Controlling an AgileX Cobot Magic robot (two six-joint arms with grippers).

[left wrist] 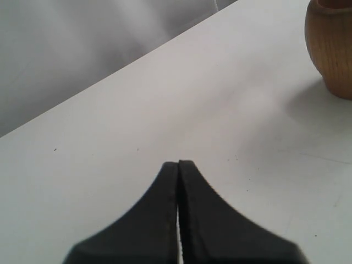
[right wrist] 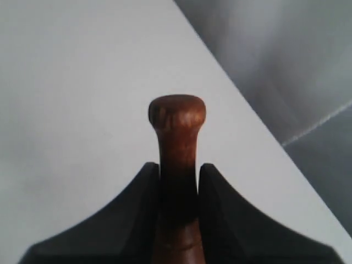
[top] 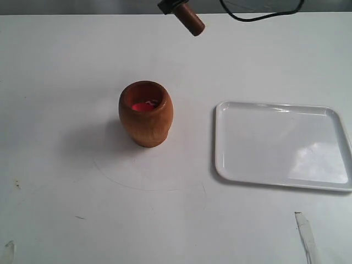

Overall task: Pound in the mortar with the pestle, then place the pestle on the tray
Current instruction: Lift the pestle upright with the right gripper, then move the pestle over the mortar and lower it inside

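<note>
The right hand (right wrist: 179, 181) is clamped on the pestle (top: 191, 21) at its narrow neck. The pestle hangs tilted at the 12 o'clock edge of the bench (top: 66, 66). The mortar (top: 146, 115) stands mid-bench, unsupported, with the tray (top: 275, 143) at its 3 o'clock. The left hand (left wrist: 179, 165) is closed, empty and apart from the mortar.

Risk: a tilted, off-centre stroke could catch the rim and topple the mortar. The slim grip may also let the pestle pivot.

Your white table (top: 60, 49) carries the mortar (top: 146, 124), upright and a little left of centre in the exterior view. The tray (top: 258, 137) lies flat to its right, well apart from it. You can see faint scratches (top: 137, 184) in front of the mortar and a pale strip (top: 306, 236) near the front right.
</note>
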